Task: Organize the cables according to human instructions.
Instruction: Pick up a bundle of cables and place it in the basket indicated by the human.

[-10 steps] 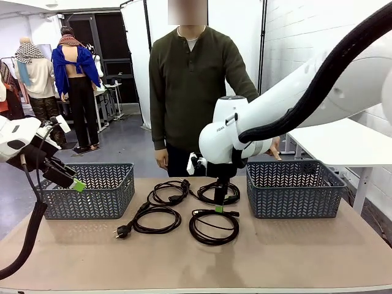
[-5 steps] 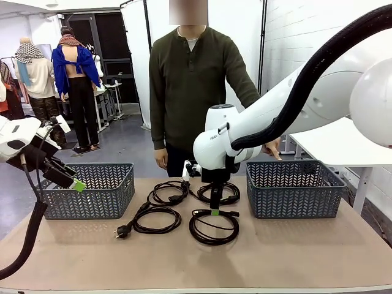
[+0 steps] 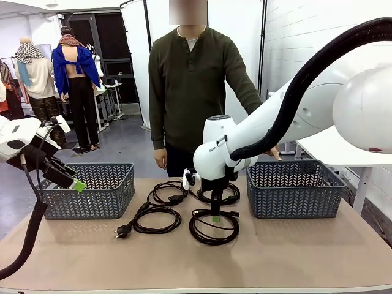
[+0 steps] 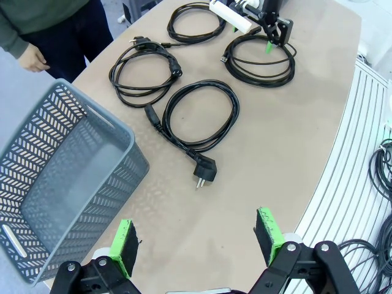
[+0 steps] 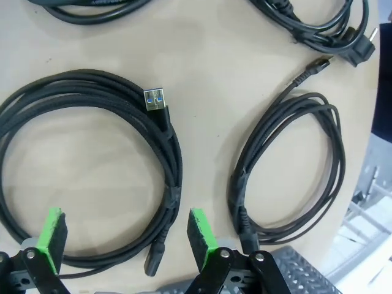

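**Right gripper descending on the near-right cable, jaws wide**

Nearest the robot, the left gripper (image 3: 76,184) is hanging beside the left basket (image 3: 113,202), its jaws spread wide and holding nothing. The four cables are all lying on the table (image 3: 306,251) between the two baskets. They are the near-left cable (image 3: 156,219), the near-right cable (image 3: 214,229), the far-left cable (image 3: 169,192) and the far-right cable (image 3: 228,196). Over the last second the right gripper (image 3: 215,215) has been sinking and is now arriving just above the near-right cable. In the right wrist view, one side of that coil is running between the wide-open green pads (image 5: 199,229). A grasp is judged imminent, though no cable is yet in the right basket (image 3: 294,196). A person (image 3: 190,79) is standing at the far side.
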Controlling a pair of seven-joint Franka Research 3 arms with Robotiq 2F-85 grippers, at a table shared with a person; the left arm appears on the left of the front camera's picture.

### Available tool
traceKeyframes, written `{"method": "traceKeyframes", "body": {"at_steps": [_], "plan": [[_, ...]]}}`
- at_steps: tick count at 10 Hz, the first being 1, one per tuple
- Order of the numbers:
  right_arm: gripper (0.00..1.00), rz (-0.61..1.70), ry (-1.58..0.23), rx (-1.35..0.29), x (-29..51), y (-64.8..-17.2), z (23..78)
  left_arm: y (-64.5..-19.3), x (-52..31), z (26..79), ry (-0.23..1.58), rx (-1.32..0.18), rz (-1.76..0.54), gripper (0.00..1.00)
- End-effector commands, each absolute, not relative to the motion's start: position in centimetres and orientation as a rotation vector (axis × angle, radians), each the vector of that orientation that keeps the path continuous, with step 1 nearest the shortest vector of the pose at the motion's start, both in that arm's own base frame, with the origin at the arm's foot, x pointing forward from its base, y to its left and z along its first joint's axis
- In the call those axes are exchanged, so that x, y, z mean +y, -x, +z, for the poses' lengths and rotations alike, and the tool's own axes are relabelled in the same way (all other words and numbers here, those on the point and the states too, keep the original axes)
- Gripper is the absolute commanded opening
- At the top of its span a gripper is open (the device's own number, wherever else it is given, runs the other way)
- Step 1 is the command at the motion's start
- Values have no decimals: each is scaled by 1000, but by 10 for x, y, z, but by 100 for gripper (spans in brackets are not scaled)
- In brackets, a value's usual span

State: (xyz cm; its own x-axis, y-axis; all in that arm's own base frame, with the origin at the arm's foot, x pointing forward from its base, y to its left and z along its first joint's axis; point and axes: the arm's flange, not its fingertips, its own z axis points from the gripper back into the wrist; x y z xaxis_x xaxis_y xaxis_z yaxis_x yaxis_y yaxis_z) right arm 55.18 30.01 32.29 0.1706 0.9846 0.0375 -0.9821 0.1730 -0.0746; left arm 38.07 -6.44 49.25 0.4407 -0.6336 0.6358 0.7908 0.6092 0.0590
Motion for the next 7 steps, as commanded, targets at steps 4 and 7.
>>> {"method": "traceKeyframes", "body": {"at_steps": [4,7], "plan": [[100,1421,66,-73,305,-566,311,-382,-61,491,279,-673,-912,100],[100,1418,62,-52,306,-570,306,-382,-61,491,279,-673,-912,100]]}}
